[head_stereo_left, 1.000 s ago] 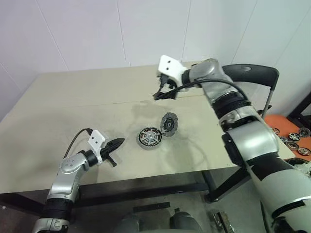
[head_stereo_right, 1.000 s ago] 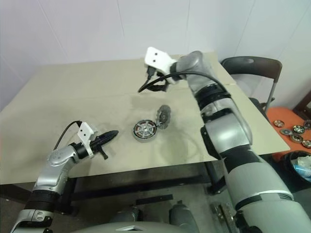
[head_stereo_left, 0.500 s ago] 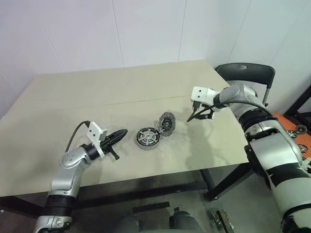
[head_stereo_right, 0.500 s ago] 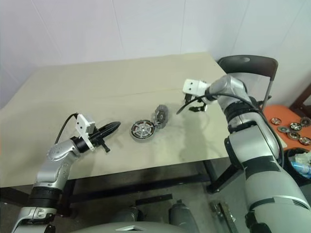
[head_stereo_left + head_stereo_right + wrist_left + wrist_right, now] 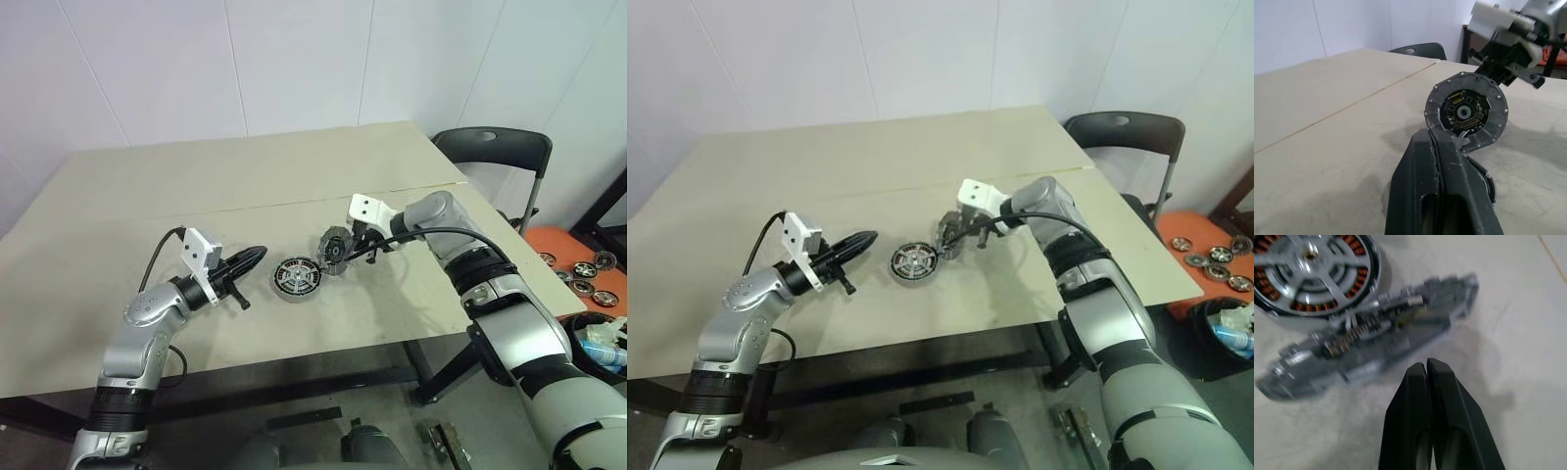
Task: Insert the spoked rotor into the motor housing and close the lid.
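Observation:
The motor housing (image 5: 294, 293) sits mid-table, its copper windings showing around the spoked rotor (image 5: 1317, 269), which lies inside it. The lid (image 5: 336, 248) stands tilted on its edge, leaning against the housing's right side with its black centre facing left. My right gripper (image 5: 346, 259) is shut and empty, its tips close to the back of the lid (image 5: 1376, 333); I cannot tell whether they touch. To the left of the housing my left gripper (image 5: 259, 253) is shut on nothing, held level above the table and pointing at the lid (image 5: 1466, 112).
The beige table (image 5: 196, 176) has a seam across its middle. Beyond its right end stands a black chair (image 5: 490, 152). Further right, a raised orange surface (image 5: 578, 264) holds several more motor parts.
My right arm came down from over the far side of the table to the lid, and its jaws closed. The left gripper rose a little and edged towards the housing.

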Controlling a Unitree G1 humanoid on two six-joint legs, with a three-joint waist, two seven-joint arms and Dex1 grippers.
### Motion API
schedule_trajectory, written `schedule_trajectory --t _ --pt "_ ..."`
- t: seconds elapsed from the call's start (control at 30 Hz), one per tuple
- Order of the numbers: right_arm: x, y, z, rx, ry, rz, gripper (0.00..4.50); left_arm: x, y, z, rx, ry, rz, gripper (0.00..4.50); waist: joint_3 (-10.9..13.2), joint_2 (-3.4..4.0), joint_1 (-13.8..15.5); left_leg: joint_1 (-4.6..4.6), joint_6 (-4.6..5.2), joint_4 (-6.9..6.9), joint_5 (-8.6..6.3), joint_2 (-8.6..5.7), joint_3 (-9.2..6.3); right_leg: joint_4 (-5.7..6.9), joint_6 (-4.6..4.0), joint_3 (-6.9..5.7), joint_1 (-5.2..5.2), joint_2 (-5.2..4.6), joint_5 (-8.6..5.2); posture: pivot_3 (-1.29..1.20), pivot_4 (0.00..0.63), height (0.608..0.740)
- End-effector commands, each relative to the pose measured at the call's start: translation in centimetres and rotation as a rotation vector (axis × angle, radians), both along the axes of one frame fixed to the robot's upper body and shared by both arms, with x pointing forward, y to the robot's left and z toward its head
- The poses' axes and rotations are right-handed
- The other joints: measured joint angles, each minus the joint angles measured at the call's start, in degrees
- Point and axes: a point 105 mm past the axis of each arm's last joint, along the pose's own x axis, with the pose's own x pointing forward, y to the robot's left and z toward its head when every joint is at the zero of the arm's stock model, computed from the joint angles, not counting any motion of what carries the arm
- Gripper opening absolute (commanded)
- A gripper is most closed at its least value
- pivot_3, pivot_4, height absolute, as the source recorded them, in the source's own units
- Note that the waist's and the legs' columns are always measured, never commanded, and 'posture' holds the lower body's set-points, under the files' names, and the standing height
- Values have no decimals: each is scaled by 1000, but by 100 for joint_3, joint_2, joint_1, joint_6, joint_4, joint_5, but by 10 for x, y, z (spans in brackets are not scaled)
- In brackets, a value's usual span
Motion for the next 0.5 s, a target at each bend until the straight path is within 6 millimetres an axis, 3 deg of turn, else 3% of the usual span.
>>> schedule_trajectory --t 0.03,0.23,0.37,0.5 --pt "-5 21 16 97 6 48 38 1 -5 17 0 -57 -19 0 0 0 -12 0 0 0 0 1 0 0 0 0 0 0 0 0 0 740" --pt "-27 38 13 152 112 151 38 1 -9 14 4 -47 -21 0 0 -1 1 -2 0 0 0 0 0 -2 0 0 0 -1 0 0 0 740" --pt "-33 53 21 255 156 158 38 1 -12 9 15 -36 -25 0 -1 -1 -17 0 0 0 0 1 1 0 0 1 -1 0 0 0 0 740" --pt "-39 65 16 292 187 155 38 2 -14 5 15 -30 -29 0 -2 -2 -8 1 0 0 0 4 -3 2 0 -2 -1 1 0 0 0 740"
